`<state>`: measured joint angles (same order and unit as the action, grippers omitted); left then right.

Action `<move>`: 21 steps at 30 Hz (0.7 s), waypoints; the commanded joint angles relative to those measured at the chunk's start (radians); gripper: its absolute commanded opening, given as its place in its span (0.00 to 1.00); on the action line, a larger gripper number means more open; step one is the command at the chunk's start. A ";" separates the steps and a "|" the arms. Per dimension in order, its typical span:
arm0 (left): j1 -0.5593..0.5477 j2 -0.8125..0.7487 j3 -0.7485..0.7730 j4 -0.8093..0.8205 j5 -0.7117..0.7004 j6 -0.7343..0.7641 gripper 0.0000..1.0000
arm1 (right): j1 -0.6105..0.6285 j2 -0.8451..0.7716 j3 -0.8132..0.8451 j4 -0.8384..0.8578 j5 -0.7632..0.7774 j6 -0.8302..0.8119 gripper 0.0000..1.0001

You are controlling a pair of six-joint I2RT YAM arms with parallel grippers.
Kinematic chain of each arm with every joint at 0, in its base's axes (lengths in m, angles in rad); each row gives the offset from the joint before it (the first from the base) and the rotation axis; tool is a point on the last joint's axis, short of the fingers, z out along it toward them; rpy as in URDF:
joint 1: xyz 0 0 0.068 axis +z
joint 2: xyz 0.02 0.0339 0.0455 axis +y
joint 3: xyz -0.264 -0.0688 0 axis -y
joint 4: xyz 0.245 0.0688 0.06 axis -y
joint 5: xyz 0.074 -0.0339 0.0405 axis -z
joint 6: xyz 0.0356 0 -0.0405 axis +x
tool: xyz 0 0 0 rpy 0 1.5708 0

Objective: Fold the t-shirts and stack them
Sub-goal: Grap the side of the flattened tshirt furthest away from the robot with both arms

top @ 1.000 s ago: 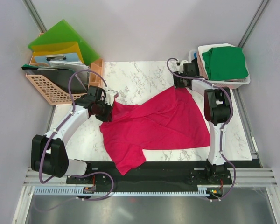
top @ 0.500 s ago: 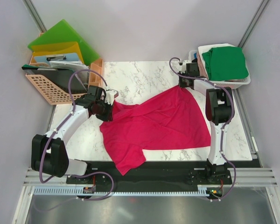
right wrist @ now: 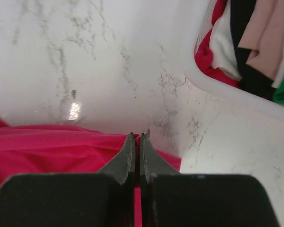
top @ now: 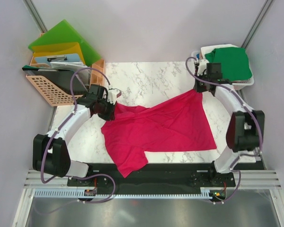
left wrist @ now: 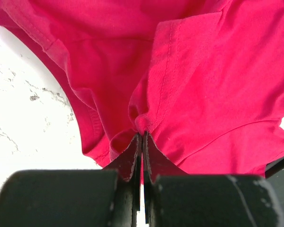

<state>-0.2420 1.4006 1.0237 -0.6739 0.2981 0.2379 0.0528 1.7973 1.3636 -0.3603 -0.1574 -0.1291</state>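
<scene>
White marble tabletop. Pink-red shirt spread across middle, one end past front edge. White basket at far right corner.

green t-shirt hides most bin contents | crimson t-shirt cropped, wrist views

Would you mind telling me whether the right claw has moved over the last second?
Yes. The right claw, shut on the crimson t-shirt at its corner, has moved right, closer to the white basket, dragging that corner along.
</scene>
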 commanded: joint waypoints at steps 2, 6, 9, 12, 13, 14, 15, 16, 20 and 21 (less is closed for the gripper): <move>-0.005 -0.002 0.027 0.031 0.036 0.055 0.02 | 0.007 -0.229 -0.052 -0.097 -0.085 -0.046 0.00; -0.006 -0.025 0.001 0.036 0.041 0.058 0.02 | 0.005 -0.349 -0.084 -0.195 -0.134 -0.061 0.00; -0.006 -0.052 -0.014 0.051 0.016 0.064 0.02 | 0.005 -0.421 -0.116 -0.215 -0.139 -0.078 0.00; -0.006 -0.063 -0.013 0.062 -0.022 0.069 0.02 | 0.005 -0.479 -0.141 -0.218 -0.114 -0.093 0.00; -0.006 -0.060 -0.011 0.065 -0.034 0.074 0.02 | 0.005 -0.490 -0.146 -0.218 -0.105 -0.096 0.00; -0.006 -0.060 -0.008 0.071 -0.069 0.075 0.02 | 0.004 -0.498 -0.150 -0.218 -0.094 -0.096 0.00; -0.006 -0.058 -0.001 0.077 -0.088 0.081 0.02 | 0.004 -0.513 -0.156 -0.216 -0.091 -0.102 0.00; -0.006 -0.061 0.003 0.100 -0.108 0.086 0.02 | 0.005 -0.521 -0.168 -0.216 -0.087 -0.106 0.00; -0.006 -0.080 0.027 0.171 -0.198 0.090 0.02 | 0.005 -0.552 -0.207 -0.207 -0.082 -0.106 0.00; -0.006 -0.081 0.044 0.180 -0.203 0.089 0.02 | 0.004 -0.555 -0.215 -0.206 -0.091 -0.104 0.00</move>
<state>-0.2447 1.3621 1.0134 -0.5865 0.1719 0.2859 0.0597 1.2766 1.1648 -0.5808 -0.2501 -0.2176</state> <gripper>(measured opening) 0.029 0.021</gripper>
